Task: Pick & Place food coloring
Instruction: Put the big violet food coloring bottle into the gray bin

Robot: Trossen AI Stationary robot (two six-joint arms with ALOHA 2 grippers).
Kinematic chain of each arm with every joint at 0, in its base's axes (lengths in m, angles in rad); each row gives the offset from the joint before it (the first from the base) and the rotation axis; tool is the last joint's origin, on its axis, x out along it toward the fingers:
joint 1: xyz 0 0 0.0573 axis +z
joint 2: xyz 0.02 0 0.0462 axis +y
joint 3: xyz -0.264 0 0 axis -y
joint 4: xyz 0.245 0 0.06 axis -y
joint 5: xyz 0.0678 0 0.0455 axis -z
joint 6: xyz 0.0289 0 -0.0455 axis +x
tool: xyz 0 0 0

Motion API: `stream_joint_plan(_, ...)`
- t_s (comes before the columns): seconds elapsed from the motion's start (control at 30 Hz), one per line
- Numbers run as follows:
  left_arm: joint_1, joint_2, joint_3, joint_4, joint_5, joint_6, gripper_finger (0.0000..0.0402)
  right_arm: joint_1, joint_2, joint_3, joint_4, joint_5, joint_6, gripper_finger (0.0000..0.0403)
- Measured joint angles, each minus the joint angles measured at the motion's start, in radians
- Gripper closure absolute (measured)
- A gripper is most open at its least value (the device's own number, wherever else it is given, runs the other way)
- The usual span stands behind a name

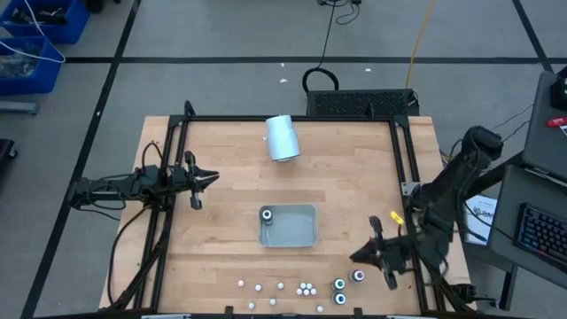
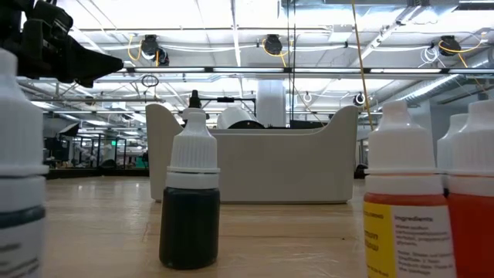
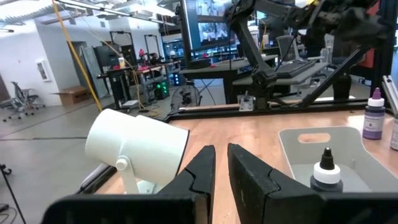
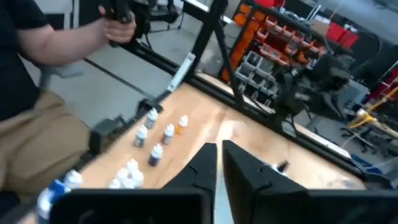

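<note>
A: Where are the food coloring bottles (image 1: 306,288)?

B: Along the table's (image 1: 354,195) near edge; one stands in the grey tray (image 1: 297,232). The right tool (image 1: 365,255) hovers just beside them, jaws nearly shut, empty. It should open before descending squarely over one cap.

A: Any writing?

B: An orange label perhaps reads "Ingredients".

grey tray (image 1: 301,232), one bottle (image 1: 267,214) inside
</note>
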Motion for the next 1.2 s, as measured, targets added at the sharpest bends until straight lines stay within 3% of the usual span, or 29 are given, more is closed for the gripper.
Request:
stream_joint_plan(0.2, 0.0, 0.0, 0.0, 0.001, 0.0, -0.024, 0.035, 0.052, 0.076, 0.005, -0.004, 0.055, 0.167, 0.0288)
stream_joint_plan(0.37, 0.0, 0.0, 0.0, 0.001, 0.0, -0.025, 0.035, 0.076, 0.131, -0.008, -0.004, -0.013, 0.253, 0.0208)
stream_joint_plan(0.5, 0.0, 0.0, 0.0, 0.0, 0.0, -0.027, 0.035, 0.085, 0.179, -0.011, -0.013, -0.028, 0.31, 0.0166)
stream_joint_plan(0.97, 0.0, 0.0, 0.0, 0.0, 0.0, -0.03, 0.035, 0.111, 0.265, -0.013, -0.051, -0.023, 0.472, 0.0149)
stream_joint_plan(1.2, 0.0, 0.0, 0.0, -0.001, 0.0, -0.029, 0.035, 0.131, 0.265, -0.109, 0.018, 0.029, 0.569, 0.0149)
